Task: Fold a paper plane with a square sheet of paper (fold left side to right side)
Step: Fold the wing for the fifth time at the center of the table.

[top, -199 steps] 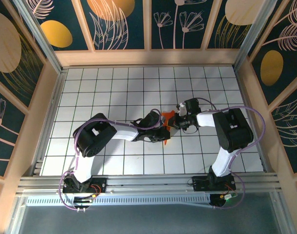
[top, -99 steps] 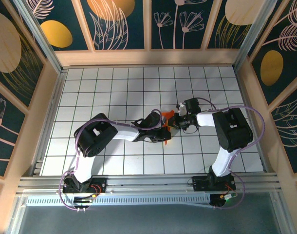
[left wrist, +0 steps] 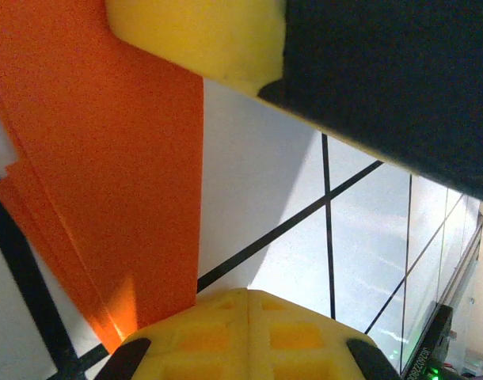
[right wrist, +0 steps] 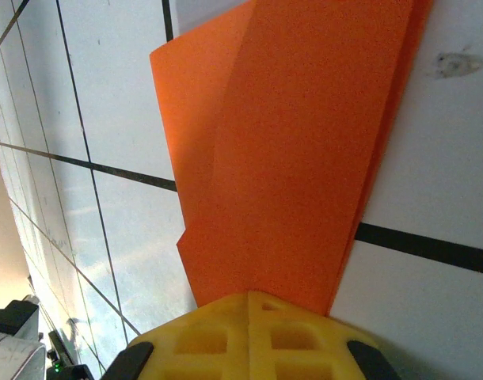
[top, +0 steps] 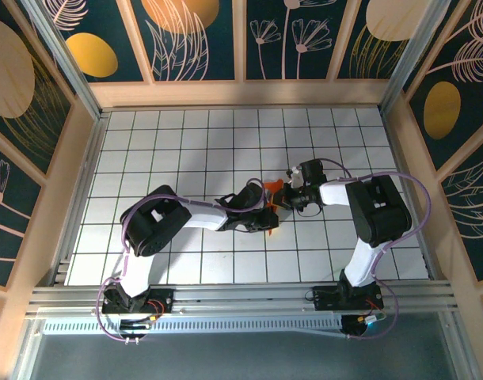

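on a white grid table [top: 186,142], 2 robot arms meet near the centre with a folded orange paper [top: 273,188] between their tips. the right gripper [right wrist: 249,313] has its yellow pads pressed together, and in its wrist view the paper runs flat under them, pressed down there and fanning wider toward the top of the view, its layered creases lying on the tiles. the left gripper [left wrist: 249,317] also has its jaws together. in its own wrist view the paper runs down the left side and narrows to a point that touches the left edge of its pads; whether that point is pinched or merely pressed cannot be told. a yellow-and-black finger [left wrist: 202,39] of the other gripper sits over the paper's upper edge. from above, the left gripper lies across the paper, with orange showing just beyond it on both the far and near sides.
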Controlling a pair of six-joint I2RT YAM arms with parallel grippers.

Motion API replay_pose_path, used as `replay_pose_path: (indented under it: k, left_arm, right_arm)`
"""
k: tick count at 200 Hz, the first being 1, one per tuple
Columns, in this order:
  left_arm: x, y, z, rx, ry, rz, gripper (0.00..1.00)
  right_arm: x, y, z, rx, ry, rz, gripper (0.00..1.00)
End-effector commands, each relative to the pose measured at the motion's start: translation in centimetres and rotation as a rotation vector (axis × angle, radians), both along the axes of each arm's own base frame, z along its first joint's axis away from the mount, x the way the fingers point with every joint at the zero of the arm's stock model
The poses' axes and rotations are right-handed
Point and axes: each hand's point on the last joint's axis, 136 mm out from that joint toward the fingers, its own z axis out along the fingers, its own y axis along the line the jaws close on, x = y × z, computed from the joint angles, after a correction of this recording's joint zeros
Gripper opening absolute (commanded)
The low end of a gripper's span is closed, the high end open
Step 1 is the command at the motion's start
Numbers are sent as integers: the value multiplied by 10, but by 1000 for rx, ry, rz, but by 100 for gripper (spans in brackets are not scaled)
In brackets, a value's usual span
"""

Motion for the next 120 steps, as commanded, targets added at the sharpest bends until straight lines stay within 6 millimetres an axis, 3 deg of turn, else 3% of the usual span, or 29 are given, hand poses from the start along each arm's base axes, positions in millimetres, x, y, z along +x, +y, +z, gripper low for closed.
replay_pose_path:
  k: [1, 120]
  left_arm:
    - [-34, 15, -18, 85, 74, -59, 5]
    - [-51, 17, -16, 84, 96, -85, 5]
  right_arm:
    - [-31, -23, -54, -178, 138, -17, 0]
    - [-31, -22, -55, -182, 141, -16, 0]
